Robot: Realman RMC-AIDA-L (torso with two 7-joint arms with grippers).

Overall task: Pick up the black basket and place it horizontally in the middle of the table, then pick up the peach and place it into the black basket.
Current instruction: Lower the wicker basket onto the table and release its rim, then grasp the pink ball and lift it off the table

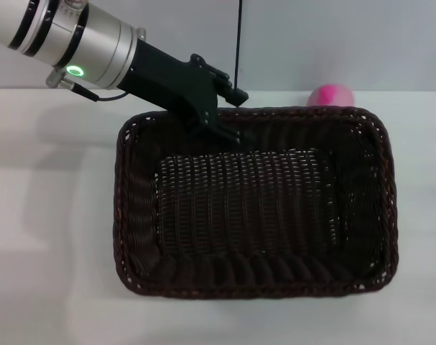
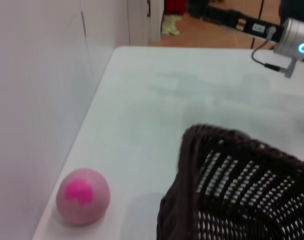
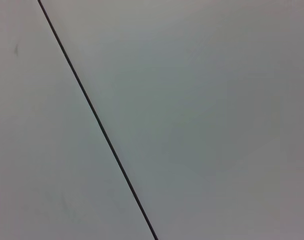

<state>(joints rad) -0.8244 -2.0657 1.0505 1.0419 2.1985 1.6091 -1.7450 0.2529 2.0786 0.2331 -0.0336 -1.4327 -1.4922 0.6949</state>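
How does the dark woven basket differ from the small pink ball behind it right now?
The very dark brown-black rectangular wicker basket is far larger than the small pale pink ball-shaped peach. The basket is woven, open-topped and empty; the peach is smooth, with a magenta patch. The left gripper is at the basket's far rim; nothing touches the peach. The basket lies mid-table; the peach sits at the far edge by the wall. Both rest on the plain white table.
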